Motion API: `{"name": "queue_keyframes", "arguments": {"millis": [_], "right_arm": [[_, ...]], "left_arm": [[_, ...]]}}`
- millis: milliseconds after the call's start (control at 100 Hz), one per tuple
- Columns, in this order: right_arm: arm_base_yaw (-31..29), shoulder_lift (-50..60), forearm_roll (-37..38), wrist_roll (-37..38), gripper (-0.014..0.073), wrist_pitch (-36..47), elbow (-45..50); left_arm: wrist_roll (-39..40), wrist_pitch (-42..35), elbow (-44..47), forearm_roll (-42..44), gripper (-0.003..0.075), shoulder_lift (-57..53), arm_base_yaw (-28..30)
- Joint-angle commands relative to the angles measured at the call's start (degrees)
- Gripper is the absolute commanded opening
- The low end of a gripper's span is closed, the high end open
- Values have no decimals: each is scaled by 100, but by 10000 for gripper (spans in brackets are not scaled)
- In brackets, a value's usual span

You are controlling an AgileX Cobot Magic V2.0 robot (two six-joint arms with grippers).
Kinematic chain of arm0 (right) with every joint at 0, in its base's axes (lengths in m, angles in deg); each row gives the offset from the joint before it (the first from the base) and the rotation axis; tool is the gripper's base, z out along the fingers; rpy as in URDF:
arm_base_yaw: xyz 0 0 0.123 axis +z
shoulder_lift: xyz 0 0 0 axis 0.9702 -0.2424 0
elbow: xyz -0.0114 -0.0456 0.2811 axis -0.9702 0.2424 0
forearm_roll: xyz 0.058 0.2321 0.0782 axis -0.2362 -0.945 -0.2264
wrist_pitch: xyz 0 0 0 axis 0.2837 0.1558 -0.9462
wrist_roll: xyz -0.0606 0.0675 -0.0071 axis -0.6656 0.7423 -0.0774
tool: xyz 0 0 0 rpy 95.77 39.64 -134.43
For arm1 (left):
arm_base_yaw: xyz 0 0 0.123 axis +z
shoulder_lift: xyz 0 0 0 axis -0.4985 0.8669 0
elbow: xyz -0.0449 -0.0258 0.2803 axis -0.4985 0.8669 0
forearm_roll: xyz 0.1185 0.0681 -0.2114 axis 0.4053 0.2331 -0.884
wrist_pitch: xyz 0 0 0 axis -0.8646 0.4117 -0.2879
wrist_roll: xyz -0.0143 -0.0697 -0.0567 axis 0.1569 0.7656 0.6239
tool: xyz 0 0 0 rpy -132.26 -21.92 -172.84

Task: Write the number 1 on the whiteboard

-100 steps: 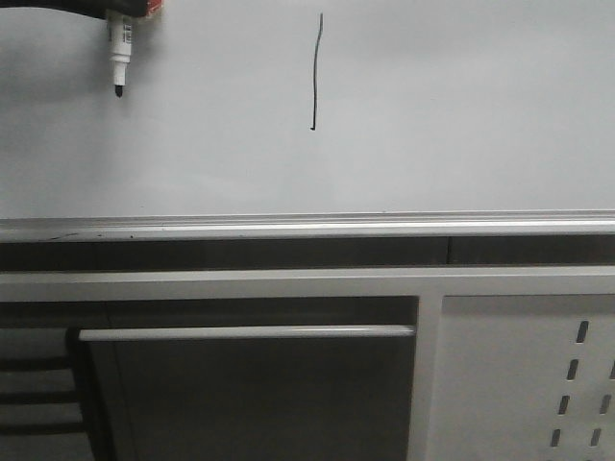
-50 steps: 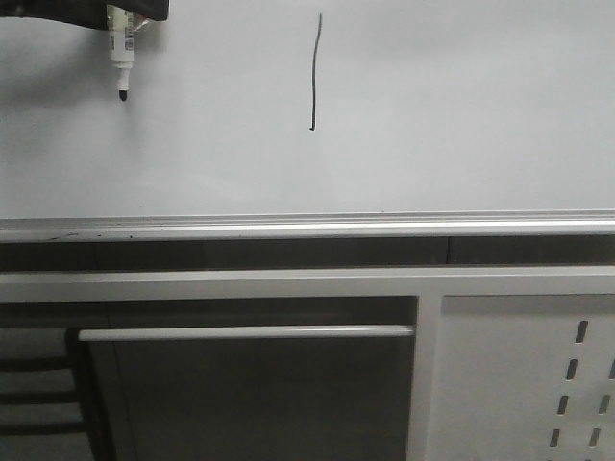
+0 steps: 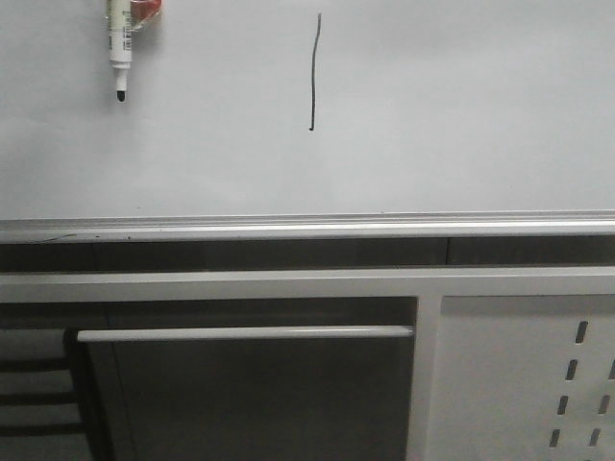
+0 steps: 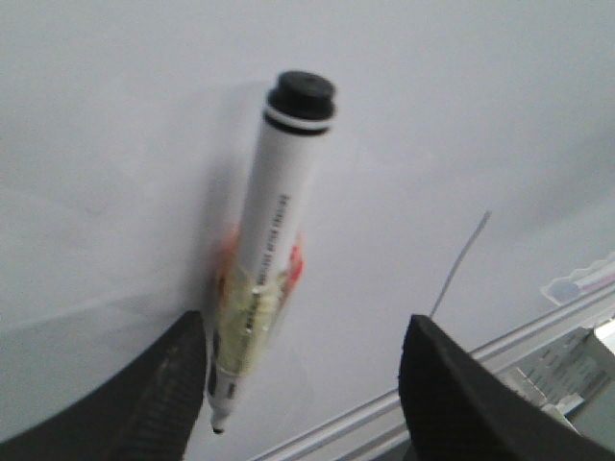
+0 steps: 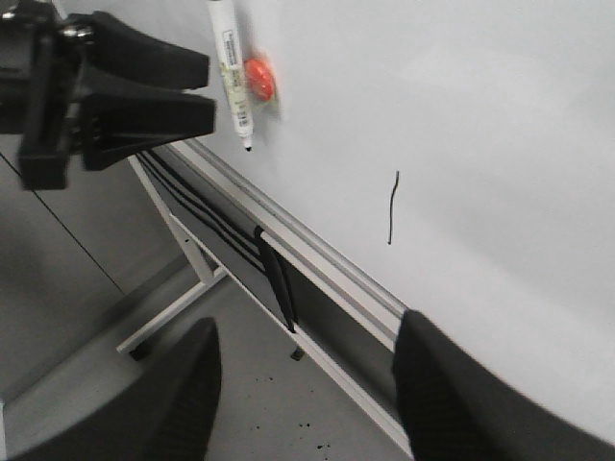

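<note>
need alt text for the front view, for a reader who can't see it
A thin black vertical stroke, the number 1, is drawn near the top middle of a pale whiteboard. A white marker pen hangs tip-down at the board's upper left, no claw on it. A silver frame rail runs below.

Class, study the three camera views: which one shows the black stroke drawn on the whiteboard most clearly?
The front view: the number 1 appears whole, sharp and head-on against the whiteboard. The right wrist view shows it whole but small and slanted. The left wrist view shows only a faint, blurred line.

Whiteboard [image 3: 461, 115] pale grey-white, silver rail; number 1 [image 3: 313, 72] black; pen [image 3: 119, 48] white, black tip.
</note>
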Motion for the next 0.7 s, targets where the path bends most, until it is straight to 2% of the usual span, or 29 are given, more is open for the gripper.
{"name": "queue_keyframes", "arguments": {"millis": [0, 200, 260, 330, 450, 480, 690], "right_arm": [[-184, 153, -129, 37, 365, 216, -146], [-786, 390, 67, 386, 361, 37, -124], [-973, 533, 67, 476, 332, 37, -108], [-1095, 747, 67, 546, 241, 136, -7], [-1096, 1267, 56, 559, -4, 646, 473], [-1096, 1422, 56, 559, -74, 847, 642], [-1096, 2965, 3, 549, -64, 1885, 2226]], "left_arm": [[29, 133, 66, 148, 410, -527, 3], [29, 133, 408, 200, 403, -1596, 3], [29, 121, 451, 326, 371, -1935, 3], [29, 82, 534, 414, 273, -2289, 3], [29, 71, 740, 476, -20, -2753, 3], [29, 71, 820, 508, -20, -2856, 3], [29, 71, 1603, 403, -20, -3727, 3]]}}
